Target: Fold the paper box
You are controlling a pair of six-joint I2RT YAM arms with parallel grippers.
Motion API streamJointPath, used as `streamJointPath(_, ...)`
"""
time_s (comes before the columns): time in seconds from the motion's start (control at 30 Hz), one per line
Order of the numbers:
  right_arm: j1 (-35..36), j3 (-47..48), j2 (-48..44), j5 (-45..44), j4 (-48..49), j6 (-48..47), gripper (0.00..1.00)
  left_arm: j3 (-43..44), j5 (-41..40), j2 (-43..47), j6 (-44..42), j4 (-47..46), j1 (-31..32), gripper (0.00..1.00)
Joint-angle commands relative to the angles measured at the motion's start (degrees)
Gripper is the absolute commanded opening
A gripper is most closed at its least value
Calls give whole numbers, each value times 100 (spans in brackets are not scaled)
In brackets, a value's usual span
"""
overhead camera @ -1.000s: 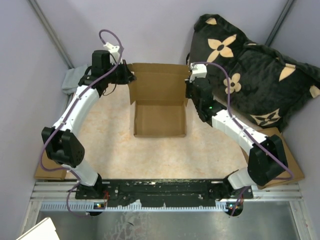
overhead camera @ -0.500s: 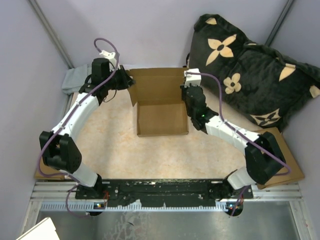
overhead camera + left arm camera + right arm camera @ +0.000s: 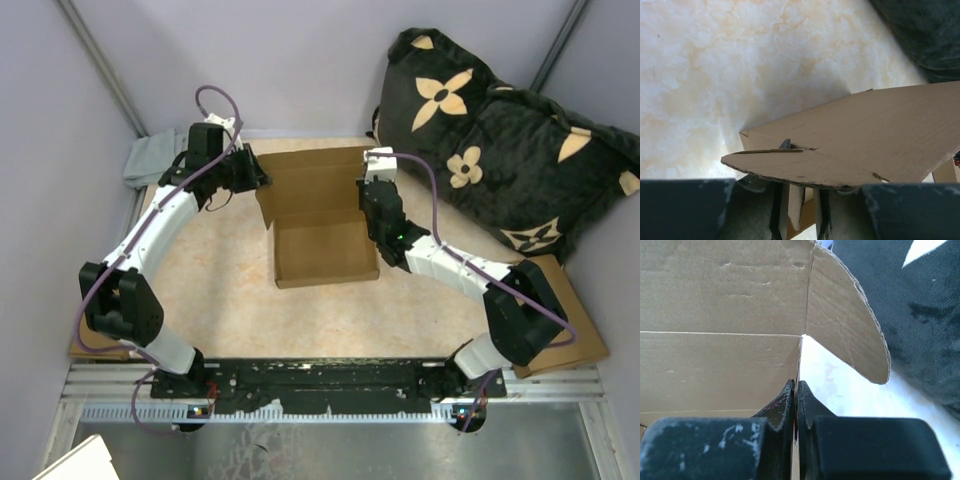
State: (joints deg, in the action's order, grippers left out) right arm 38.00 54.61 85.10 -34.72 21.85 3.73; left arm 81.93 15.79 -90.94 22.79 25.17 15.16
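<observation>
The paper box (image 3: 325, 250) lies mid-table as a shallow brown tray with its lid (image 3: 310, 178) standing open at the back. My left gripper (image 3: 257, 180) is at the box's back left corner. In the left wrist view its jaws (image 3: 799, 207) stand parted around a cardboard tab (image 3: 796, 200), with a gap on one side, under a rounded flap (image 3: 840, 160). My right gripper (image 3: 373, 215) is on the right wall; the right wrist view shows it (image 3: 796, 390) shut on that thin wall's edge, beside the rounded lid flap (image 3: 845, 325).
A black pillow with beige flowers (image 3: 500, 140) fills the back right, close to the right arm. A grey cloth (image 3: 148, 160) lies at the back left. Flat brown cardboard (image 3: 575, 325) lies under the right arm's elbow. A metal rail (image 3: 330, 385) runs along the near edge.
The left jaws have parted from the cardboard at the back left corner. The right gripper, still shut on the right wall, has swung inward, and the box has shifted slightly nearer and to the right.
</observation>
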Motion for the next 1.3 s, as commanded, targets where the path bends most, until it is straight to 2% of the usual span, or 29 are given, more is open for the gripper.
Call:
streamJointPath(0.0, 252, -110, -431, 334, 257, 454, 0, 126, 296, 113, -49, 428, 163, 29)
streamJointPath(0.4, 261, -79, -521, 337, -221, 713, 0, -11, 292, 220, -183, 769, 189, 35)
streamJointPath(0.63, 260, -25, -654, 239, -812, 1008, 0, -37, 145, 338, -363, 1157, 185, 35)
streamJointPath(0.9, 261, -249, -768, 297, -871, 1328, 0, -82, 79, 403, -398, 1493, 197, 33)
streamJointPath(1.1, 261, -396, -855, 314, -893, 1462, 0, -40, -45, 386, -503, 2049, 198, 25)
streamJointPath(1.27, 260, -603, -978, 338, -904, 1623, 0, 102, 1, 377, -209, 1986, 198, 10)
